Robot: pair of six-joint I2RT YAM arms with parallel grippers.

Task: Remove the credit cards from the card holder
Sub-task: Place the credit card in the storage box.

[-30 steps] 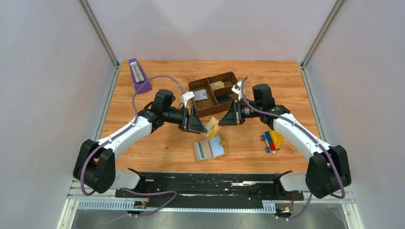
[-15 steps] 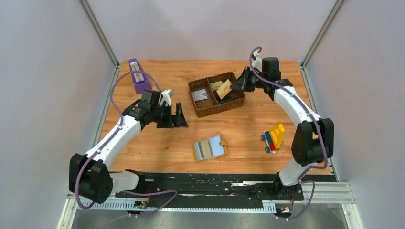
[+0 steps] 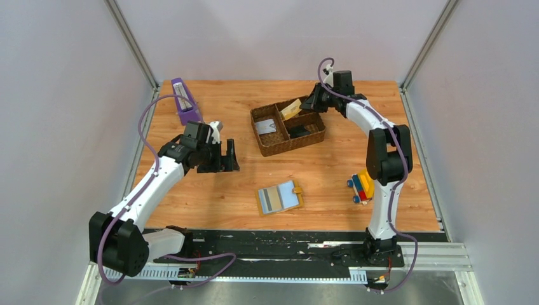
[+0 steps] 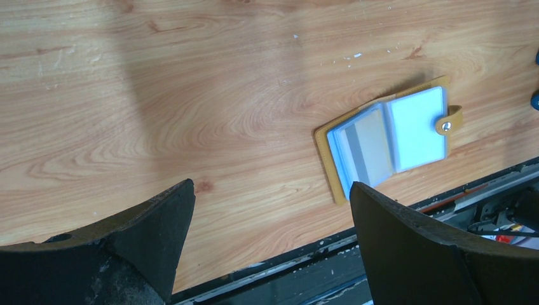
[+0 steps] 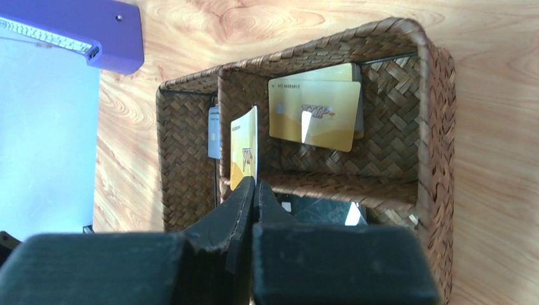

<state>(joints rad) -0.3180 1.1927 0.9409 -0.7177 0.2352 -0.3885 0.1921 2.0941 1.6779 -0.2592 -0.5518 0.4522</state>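
The card holder [image 3: 279,198] lies open on the wooden table, mustard-yellow outside with light blue pockets; a grey card [image 4: 365,143] shows in its left pocket [image 4: 388,136]. My left gripper [image 3: 232,157] hovers open and empty, up and to the left of the holder; its jaws [image 4: 272,190] stand wide apart. My right gripper [image 3: 307,105] is shut on a yellow credit card [image 3: 291,109], held on edge over the brown woven tray [image 3: 287,149]. In the right wrist view the card [image 5: 245,149] stands up from the gripper [image 5: 255,183] above a tray divider.
The tray [image 5: 438,127] holds gold cards [image 5: 314,114] in one compartment, a grey card [image 5: 213,132] in another and a black item [image 5: 318,210] nearest the fingers. A purple object [image 3: 184,101] stands at the back left. A colourful toy [image 3: 363,184] lies right of the holder.
My right arm carried the yellow card from above the card holder back to the tray. My left arm drew away to the left, staying open.
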